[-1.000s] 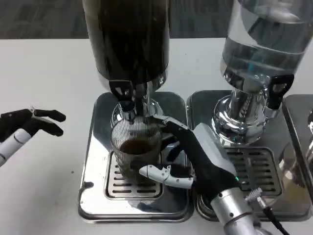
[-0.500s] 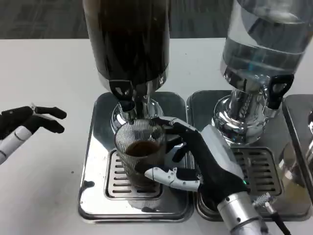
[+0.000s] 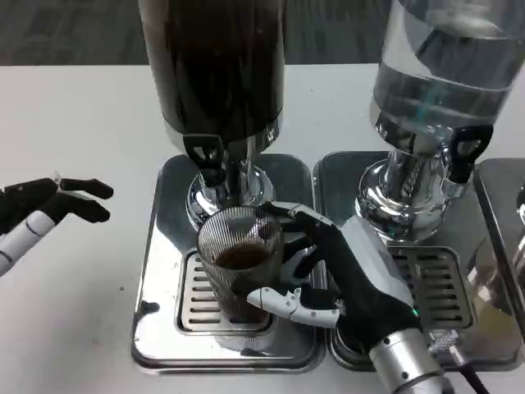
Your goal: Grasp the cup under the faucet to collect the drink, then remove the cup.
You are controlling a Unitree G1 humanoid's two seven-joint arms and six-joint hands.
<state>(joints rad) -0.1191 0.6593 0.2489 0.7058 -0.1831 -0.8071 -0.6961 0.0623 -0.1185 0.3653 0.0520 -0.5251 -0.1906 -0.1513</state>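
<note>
- Ribbed clear glass cup, partly filled with a dark drink, sits in my right hand: my fingers curl round its far side and my thumb presses its near side, low down.
- My cup is over the slotted grate of the chrome drip tray, just in front of the dark drink dispenser.
- Measured from that dispenser, the cup is below and slightly to the right of its black-handled faucet, with the rim close under the spout; whether the base touches the grate I cannot tell.
- My right forearm runs off toward the lower right, away from the dispenser and across the edge of the next tray.
- My left hand holds nothing, its dark fingers loosely spread and pointing toward the dispenser, well off to its left above the white table.
- To the dispenser's right stands a clear water dispenser on its own chrome tray.
</note>
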